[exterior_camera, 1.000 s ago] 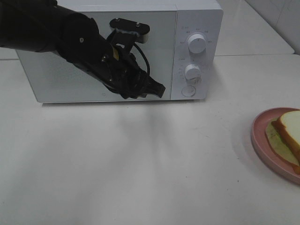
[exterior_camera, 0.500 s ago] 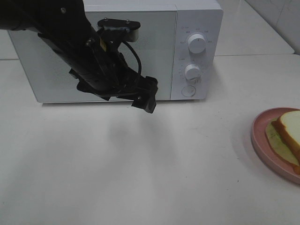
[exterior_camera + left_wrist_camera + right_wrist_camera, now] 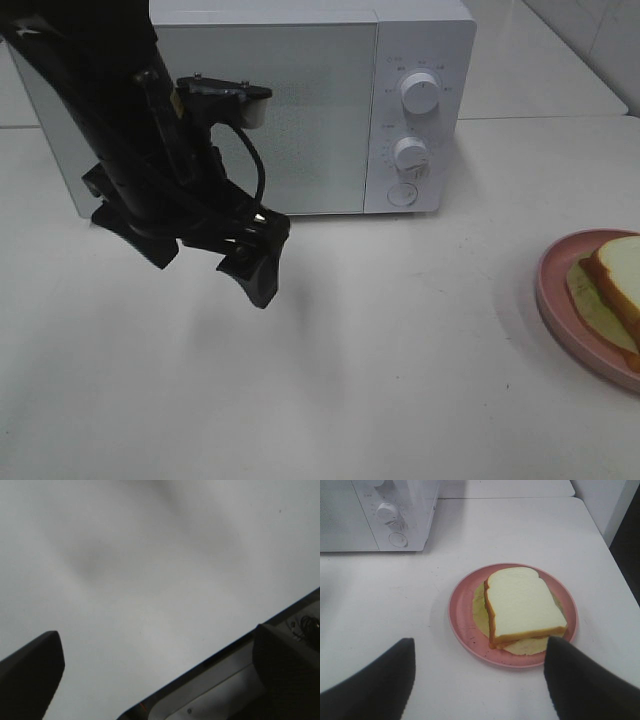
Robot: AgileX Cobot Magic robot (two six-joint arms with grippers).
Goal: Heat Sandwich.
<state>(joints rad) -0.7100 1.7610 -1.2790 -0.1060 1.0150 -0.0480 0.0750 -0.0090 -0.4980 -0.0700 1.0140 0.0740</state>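
Swinging down from the white boxy microwave (image 3: 300, 100), the left gripper (image 3: 215, 255) is hanging wide open and empty at centre left. Its door is looking shut. The white-bread sandwich (image 3: 522, 605) is sitting on the round pink plate (image 3: 465, 630) at right, beneath the open, empty right gripper (image 3: 480, 680).

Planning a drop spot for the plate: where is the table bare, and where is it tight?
Bare: the table between the left gripper and the pink plate, in front of the microwave's dials. Also the near edge below the arm. Tight: the left front of the microwave, where the arm hangs, and the right edge, taken by the plate with the sandwich.
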